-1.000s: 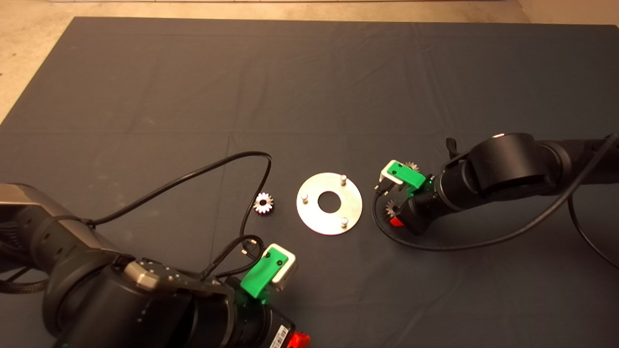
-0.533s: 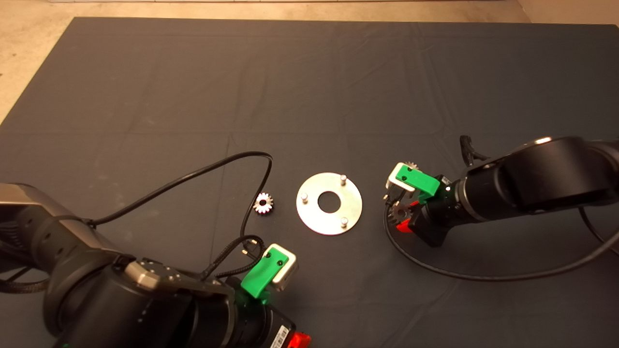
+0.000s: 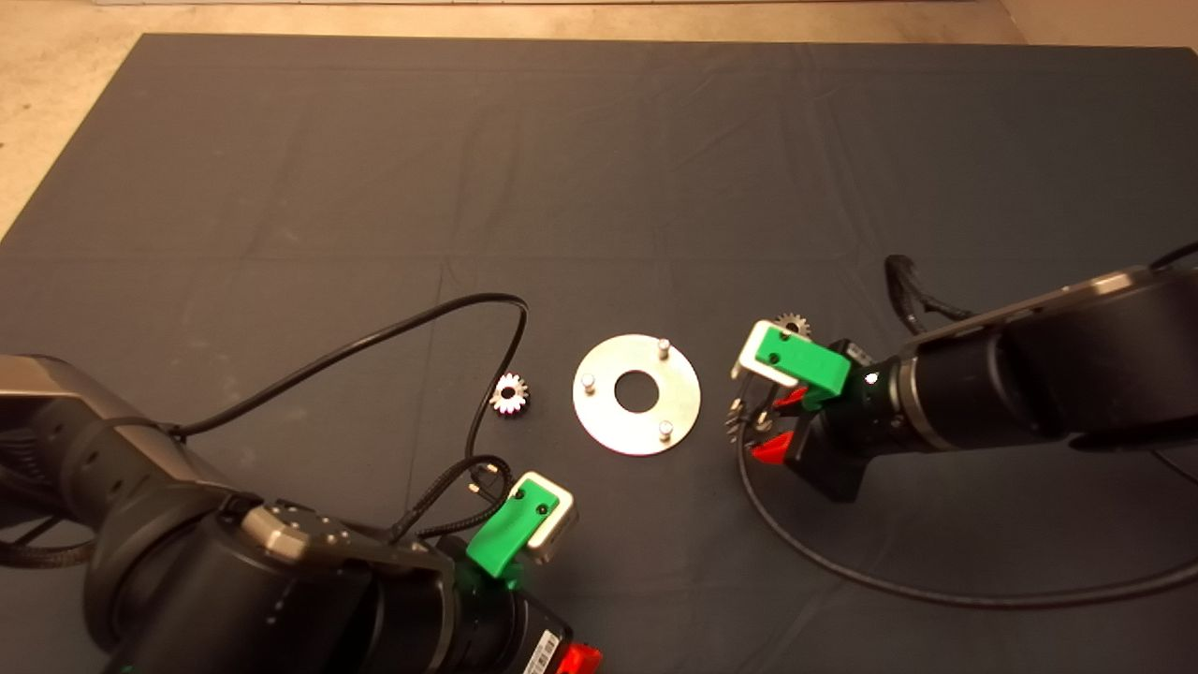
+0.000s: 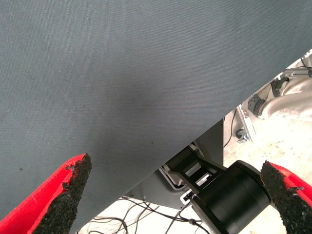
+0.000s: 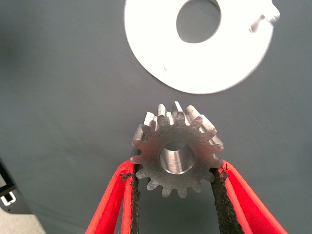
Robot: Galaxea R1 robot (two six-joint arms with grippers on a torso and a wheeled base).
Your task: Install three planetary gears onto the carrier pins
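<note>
- Your right gripper (image 5: 174, 187) has its two red fingers closed on the flanks of one planetary gear (image 5: 176, 148), pads against the teeth. Held that way the centre bore is left unobstructed, which it has to be if the gear is to slide over a pin.
- In the head view that gripper (image 3: 760, 432) sits just beside the carrier disc (image 3: 636, 394), on its right side, apart from it. From there, I judge the nearest of the carrier pins (image 3: 665, 430) the natural first target.
- All three pins are bare, so no gear is installed yet.
- A second gear (image 3: 793, 325) lies on the mat (image 3: 599, 168) just behind the right arm; a third (image 3: 509, 393) lies left of the disc, near a loop of black cable (image 3: 393, 329).
- Your left gripper (image 4: 175, 195) waits at the lower left, its fingers spread wide and empty, clear of the disc.
</note>
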